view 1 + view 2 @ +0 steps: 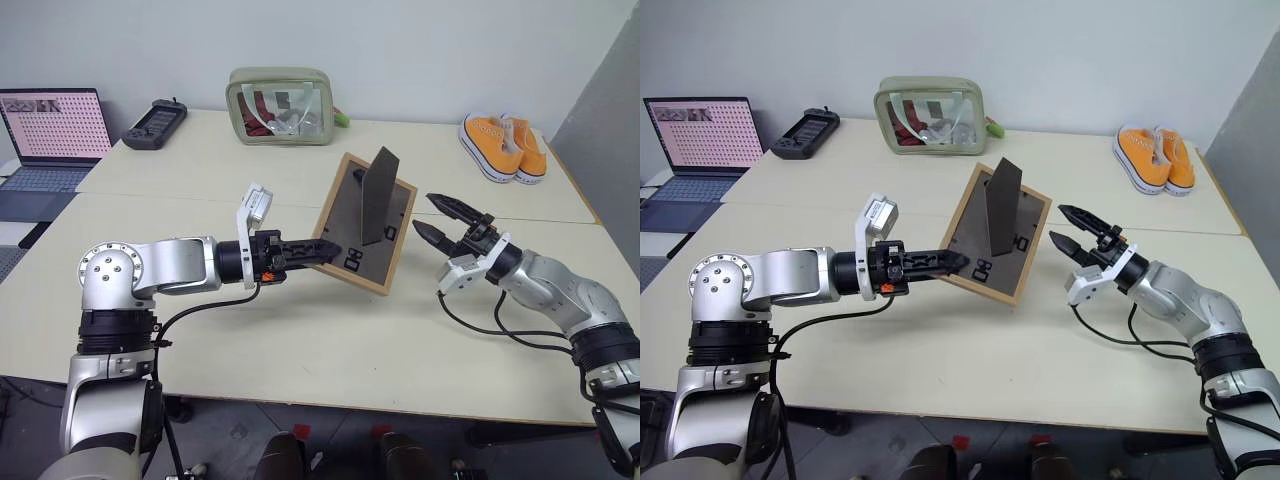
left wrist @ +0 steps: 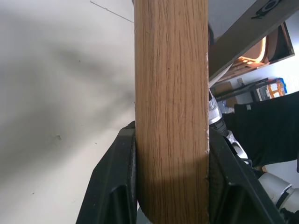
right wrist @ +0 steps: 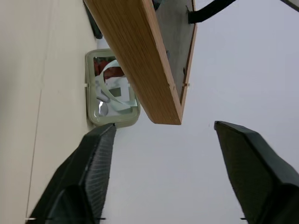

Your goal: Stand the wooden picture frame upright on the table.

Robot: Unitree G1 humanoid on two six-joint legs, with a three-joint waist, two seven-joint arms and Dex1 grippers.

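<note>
The pale cream table (image 1: pixel 300 340) carried, along its far side behind the wooden picture frame (image 1: pixel 366 224), a laptop (image 1: pixel 45 140), a green transparent pouch (image 1: pixel 281 106), a pair of orange sneakers (image 1: pixel 503 146) and a black handheld controller (image 1: pixel 155 124). The wooden picture frame was held tilted above the table's middle with its dark grey back panel facing the camera and its fold-out stand (image 1: pixel 375 196) swung out. The left gripper (image 1: pixel 322 250) was clamped on the frame's near left edge, while the right gripper (image 1: pixel 441 219) hung just beside the frame's right edge, its fingers spread wide and touching nothing.
</note>
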